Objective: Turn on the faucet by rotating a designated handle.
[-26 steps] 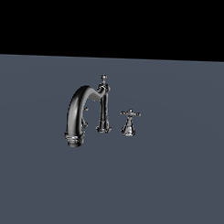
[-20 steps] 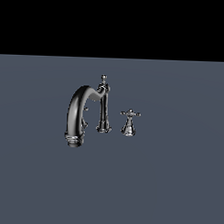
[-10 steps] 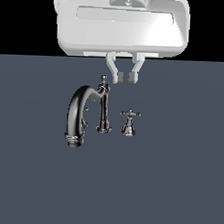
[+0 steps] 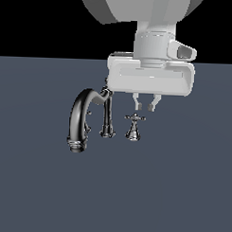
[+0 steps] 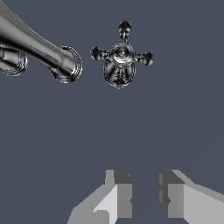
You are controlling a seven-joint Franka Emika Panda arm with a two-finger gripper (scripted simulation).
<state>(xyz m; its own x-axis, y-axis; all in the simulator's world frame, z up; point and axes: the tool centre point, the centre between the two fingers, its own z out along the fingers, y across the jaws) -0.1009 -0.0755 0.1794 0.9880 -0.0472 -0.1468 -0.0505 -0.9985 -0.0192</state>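
The dark-chrome faucet [image 4: 82, 117] stands on the grey floor, its arched spout curving down to a ribbed nozzle on the exterior view's left, beside a tall slim post [image 4: 107, 115]. The small cross-shaped handle [image 4: 134, 126] stands to the post's right on a flared cone base. My gripper [image 4: 144, 103] hangs open and empty just above and slightly right of the handle, not touching it. In the wrist view the handle [image 5: 121, 59] shows from above, well apart from my gripper [image 5: 143, 192], and the post [image 5: 41, 48] lies beside it.
The white hand body [image 4: 150, 77] covers the post's top in the exterior view. The grey floor [image 4: 172, 186] spreads flat all around the faucet, with nothing else on it.
My arm came into view from the top and has come down, and the gripper now hangs just above the handle. The faucet and handle have not moved.
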